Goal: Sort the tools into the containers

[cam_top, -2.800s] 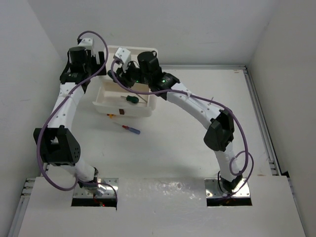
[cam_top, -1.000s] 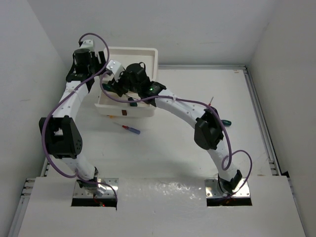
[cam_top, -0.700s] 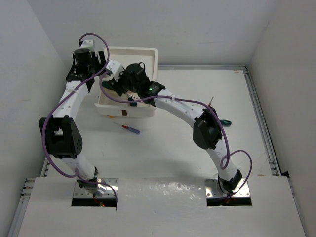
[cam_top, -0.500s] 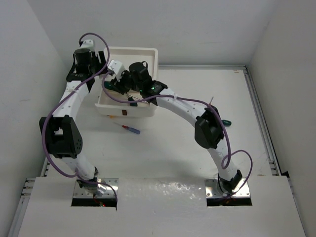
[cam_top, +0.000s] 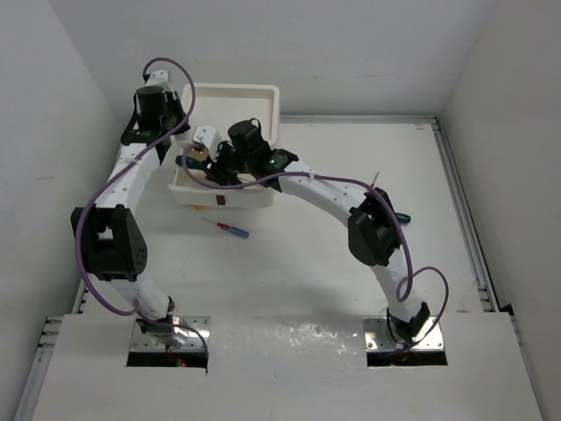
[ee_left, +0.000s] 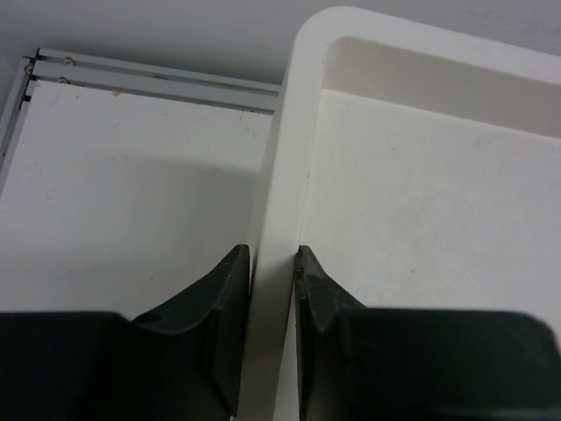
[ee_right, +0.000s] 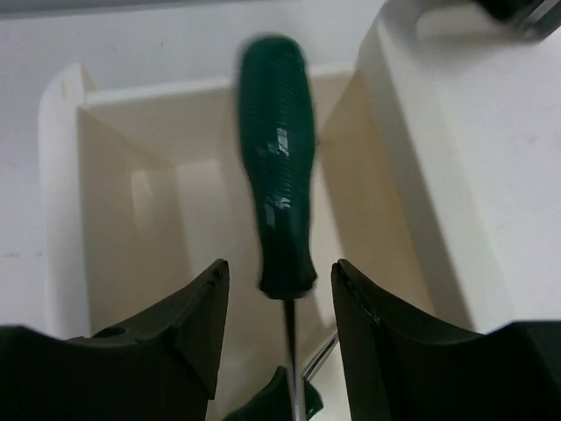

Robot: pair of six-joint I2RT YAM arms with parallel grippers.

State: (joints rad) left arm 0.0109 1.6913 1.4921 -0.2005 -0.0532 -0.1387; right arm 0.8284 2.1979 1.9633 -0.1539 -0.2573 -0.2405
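Two grips noted: left fingers clamped on white box rim; right fingers spread, green screwdriver loose between them, mid-frame, over open drawer. Shaft could be snagged on drawer wall.

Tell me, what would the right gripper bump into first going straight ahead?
Most likely the dark green plastic-handled screwdriver, blurred, straight ahead of the right gripper, between its open jaws. Behind it is the white plastic drawer. Depth is unclear.

A robotics lab test cell: a bare white table boxed in by plain white walls, metal rails along its right edge, and two cabled robot arms bolted to steel plates at its near edge.
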